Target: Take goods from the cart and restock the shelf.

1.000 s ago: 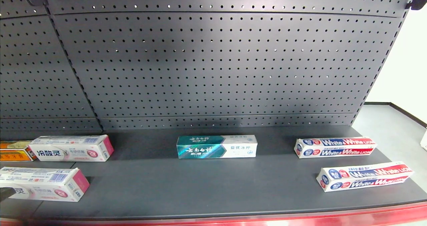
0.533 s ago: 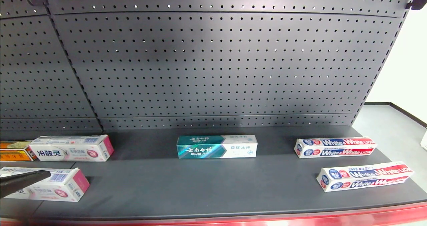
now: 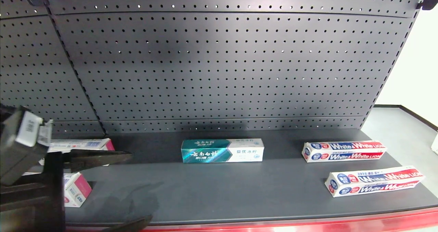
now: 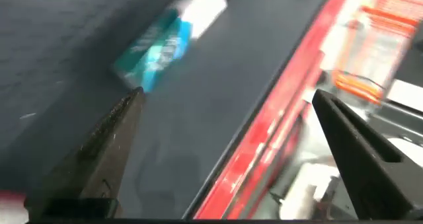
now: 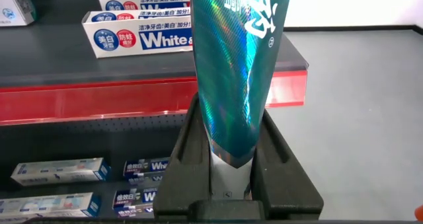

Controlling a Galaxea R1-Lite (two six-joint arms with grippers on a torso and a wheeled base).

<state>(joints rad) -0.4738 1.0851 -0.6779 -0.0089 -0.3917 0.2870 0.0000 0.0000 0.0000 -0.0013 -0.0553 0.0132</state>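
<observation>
So the right gripper (image 5: 231, 118) has a tight squeeze on a shiny teal toothpaste box (image 5: 241, 45), which stands upright out of its jaws with the bottom end tucked down between them. It hangs in the air out in front of the shelving unit, off the shelf (image 3: 205, 187), whose red front edge (image 3: 308, 222) runs across behind the held box in the right wrist view. The left gripper (image 3: 141, 186) is spread wide with nothing in it, over the left end of the shelf. One finger (image 3: 99, 156) stretches across in front of the rear pink-and-white box (image 3: 82, 143), and the other sits down by the red front edge. A front pink-and-white box (image 3: 77, 190) pokes out from behind that arm. In the middle of the shelf, back toward the pegboard wall (image 3: 222, 71), lies a matching teal box (image 3: 222, 150), flat on its long side. The left wrist view has it beyond the open fingertips, apart from them. On the right end sit a rear red-white-and-blue box (image 3: 344, 151) and a front red-white-and-blue box (image 3: 374, 180), the front one a bit skewed. Some lower-tier boxes (image 5: 59, 171) line the level underneath.
</observation>
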